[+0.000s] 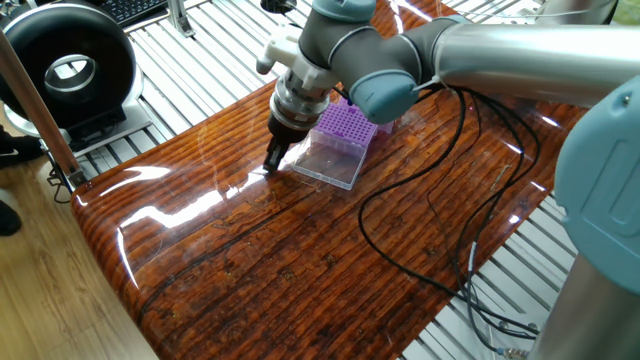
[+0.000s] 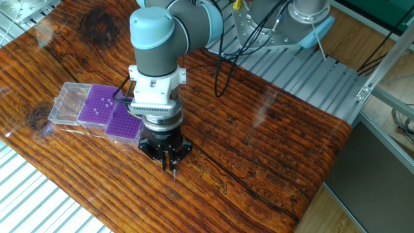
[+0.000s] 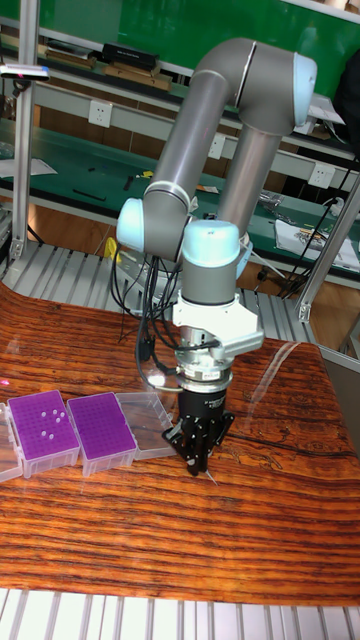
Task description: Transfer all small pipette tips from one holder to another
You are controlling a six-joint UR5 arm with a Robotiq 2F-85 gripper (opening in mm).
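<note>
Glossy dark-grained wood covers the desk (image 2: 272,129), which rests on a ribbed metal frame. In the tall fixed view two purple racks sit side by side at the left edge of the frame: the left rack (image 3: 43,429) carries a few small pale tips, the right rack (image 3: 101,430) shows only its grid of holes. Clear hinged lids (image 3: 148,411) lie open flat beside them. Just right of the racks, near the middle of that frame, the hand (image 3: 199,461) slants down at bare wood, its tip close to the surface; whether it touches cannot be told. The fingers (image 2: 171,162) are drawn together into a narrow point, and a thin pale object can be made out at their tips. Black cables (image 1: 440,190) trail across the desk at the right of one fixed view.
</note>
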